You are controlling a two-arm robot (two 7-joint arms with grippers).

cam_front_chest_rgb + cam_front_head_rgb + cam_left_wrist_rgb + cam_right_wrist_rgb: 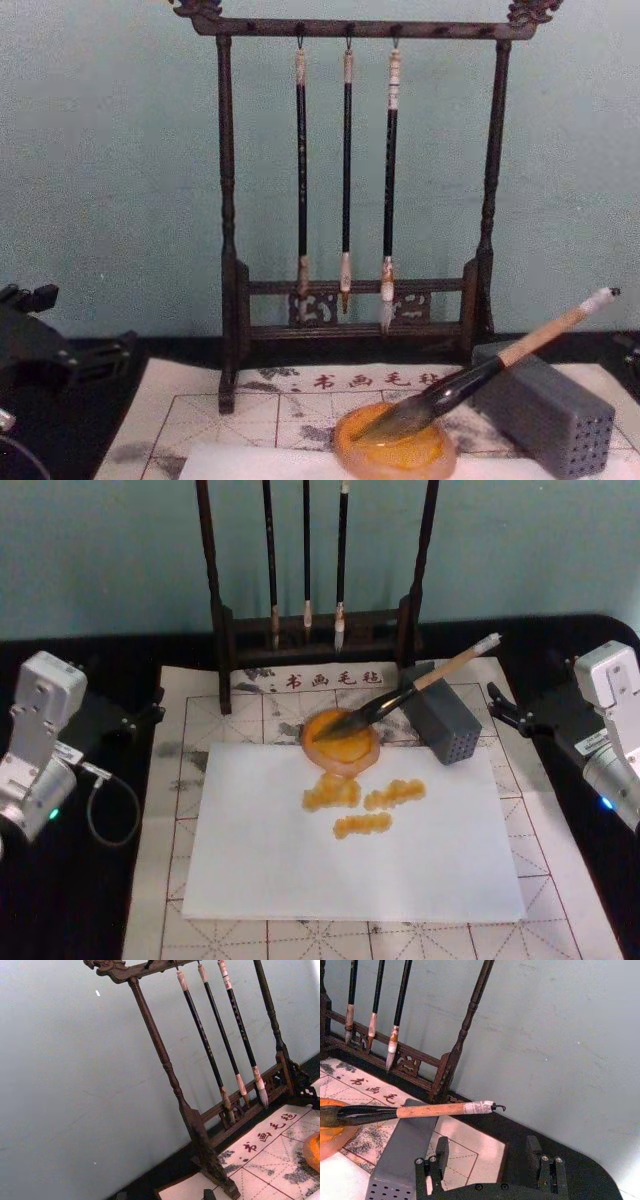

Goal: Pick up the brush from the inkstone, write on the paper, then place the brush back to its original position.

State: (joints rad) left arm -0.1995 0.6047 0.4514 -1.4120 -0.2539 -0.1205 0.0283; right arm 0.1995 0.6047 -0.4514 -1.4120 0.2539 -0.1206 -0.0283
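The brush (415,687) lies slanted, its dark tuft resting in the round orange inkstone (340,738) and its tan handle propped on a grey block (445,725). The white paper (350,865) lies just in front of the inkstone and carries three orange strokes (362,825). My right gripper (500,705) stands open at the mat's right edge, a short way from the brush's white end cap (480,1107); nothing is between its fingers (441,1152). My left gripper (150,705) stands open at the mat's left edge, well away from the brush (480,380).
A dark wooden rack (310,630) with three thin hanging brushes stands behind the inkstone, against a teal wall. A gridded felt mat (560,880) lies under everything on the black table. A cable loop (110,810) lies beside the left arm.
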